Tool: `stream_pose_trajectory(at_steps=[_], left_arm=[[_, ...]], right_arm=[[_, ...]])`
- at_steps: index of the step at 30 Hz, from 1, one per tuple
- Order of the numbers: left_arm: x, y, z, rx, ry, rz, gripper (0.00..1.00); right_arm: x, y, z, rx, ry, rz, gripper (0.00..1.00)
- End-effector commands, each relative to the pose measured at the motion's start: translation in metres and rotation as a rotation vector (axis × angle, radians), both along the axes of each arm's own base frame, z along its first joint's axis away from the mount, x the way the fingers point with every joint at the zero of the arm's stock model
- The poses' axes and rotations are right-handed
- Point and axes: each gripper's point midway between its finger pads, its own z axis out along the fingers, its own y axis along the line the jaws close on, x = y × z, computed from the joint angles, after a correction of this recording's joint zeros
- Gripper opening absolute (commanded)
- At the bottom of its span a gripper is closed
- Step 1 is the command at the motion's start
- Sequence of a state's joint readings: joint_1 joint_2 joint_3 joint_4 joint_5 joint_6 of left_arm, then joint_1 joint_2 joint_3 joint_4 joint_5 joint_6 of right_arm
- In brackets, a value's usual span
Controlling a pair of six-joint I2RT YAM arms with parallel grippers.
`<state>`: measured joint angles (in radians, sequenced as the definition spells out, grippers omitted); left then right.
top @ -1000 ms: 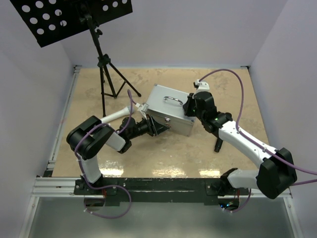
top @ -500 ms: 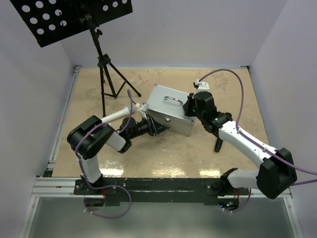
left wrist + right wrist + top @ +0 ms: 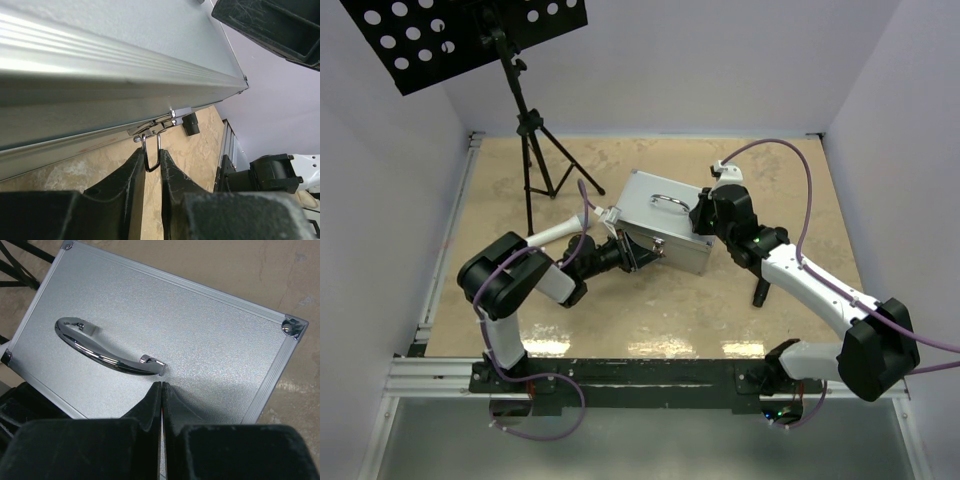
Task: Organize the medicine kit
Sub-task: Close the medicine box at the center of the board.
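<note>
**Latch first — the case is closed**

From the overhead camera, the boxy silver-grey metal case (image 3: 660, 215) sits near the middle of the beige worktop (image 3: 770, 180). It is turned askew with its lid down and its handle on top. A black tripod stand (image 3: 532, 150) is well apart at the back left. The left claw (image 3: 638, 256) is at the case's near front face, and the right claw (image 3: 703, 213) is over its right end.

In the left wrist view, a thin wire latch loop (image 3: 151, 155) hangs from the front seam. The black fingers (image 3: 132, 175) stand narrowly apart on either side of it. I cannot tell whether they already pinch it. The wire looks slippery, so it is best taken low and swung outward from the seam, not sideways.

In the right wrist view, the right claw is fully closed and holds nothing. Its tips are at the stippled lid, just beside one end of the curved chrome handle (image 3: 107, 347). Bearing down there would likely steady the case — it looks light enough to slide. The lid has ribbed aluminium edging and riveted corner caps.
</note>
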<state>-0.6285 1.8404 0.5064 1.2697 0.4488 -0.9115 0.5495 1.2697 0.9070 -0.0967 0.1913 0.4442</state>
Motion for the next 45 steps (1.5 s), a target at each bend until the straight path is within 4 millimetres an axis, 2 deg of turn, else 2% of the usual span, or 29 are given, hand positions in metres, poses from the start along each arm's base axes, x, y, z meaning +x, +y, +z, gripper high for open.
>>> stream_pose_trajectory(at_steps=[1, 5, 10, 33, 37, 45], left_arm=[[-0.011, 0.009, 0.14, -0.38, -0.524, -0.003, 0.18], [-0.013, 0.011, 0.143, -0.381, -0.531, -0.001, 0.13], [-0.014, 0.012, 0.149, -0.391, -0.544, 0.0, 0.0], [-0.04, 0.023, 0.185, -0.453, -0.6, -0.04, 0.0], [-0.043, 0.026, 0.182, -0.446, -0.593, -0.039, 0.0], [-0.044, 0.026, 0.154, -0.411, -0.493, -0.048, 0.0]], right_arm=[[0.004, 0.0, 0.006, -0.002, -0.031, -0.006, 0.0], [0.005, -0.001, 0.006, -0.002, -0.033, -0.009, 0.0], [0.004, 0.0, 0.006, 0.002, -0.033, -0.004, 0.0], [0.003, 0.002, -0.003, 0.004, -0.019, 0.001, 0.0], [0.004, 0.002, -0.003, 0.003, -0.019, -0.001, 0.0], [0.001, 0.001, -0.011, -0.001, -0.001, 0.005, 0.0]])
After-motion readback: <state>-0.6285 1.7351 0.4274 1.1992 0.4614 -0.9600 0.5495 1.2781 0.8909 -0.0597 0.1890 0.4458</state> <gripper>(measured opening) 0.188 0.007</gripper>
